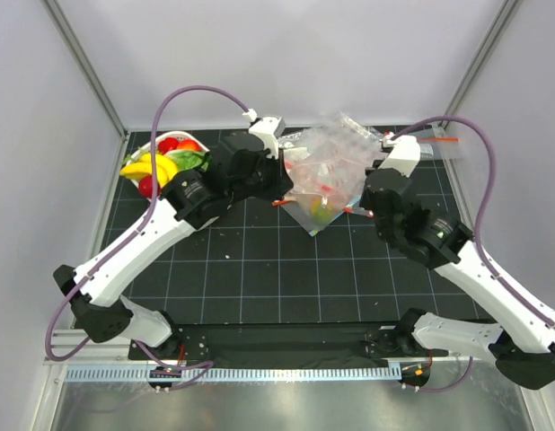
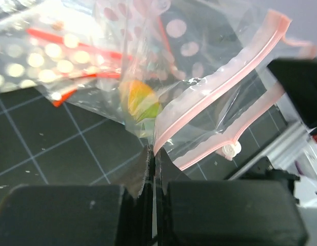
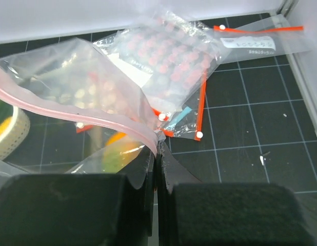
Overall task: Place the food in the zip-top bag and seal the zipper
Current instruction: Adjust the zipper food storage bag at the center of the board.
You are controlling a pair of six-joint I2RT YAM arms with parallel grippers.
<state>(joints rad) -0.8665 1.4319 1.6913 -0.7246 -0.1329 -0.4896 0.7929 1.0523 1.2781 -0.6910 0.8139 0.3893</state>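
The left gripper and right gripper each clamp one end of the zipper; its long axis runs between them; the zip-top bag is just ahead; loose food lies nearer the left gripper.

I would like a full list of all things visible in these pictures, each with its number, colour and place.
zip-top bag: one, clear with pale dots, held between both hands over the mat's far middle
zipper: one, pale pinkish strip, along the bag's mouth, open
fruit in the bag: one, orange-yellow and green, low in the bag
banana bunch: one, yellow, in the dish
red fruits: about three, red, in the dish
green piece: one, green, in the dish
dish: one, white, far left
other bags: several, clear with red strips, piled behind the held bag
mat: one, black, pale grid
left hand: black, shut on the bag's edge
right hand: black, shut on the bag's edge
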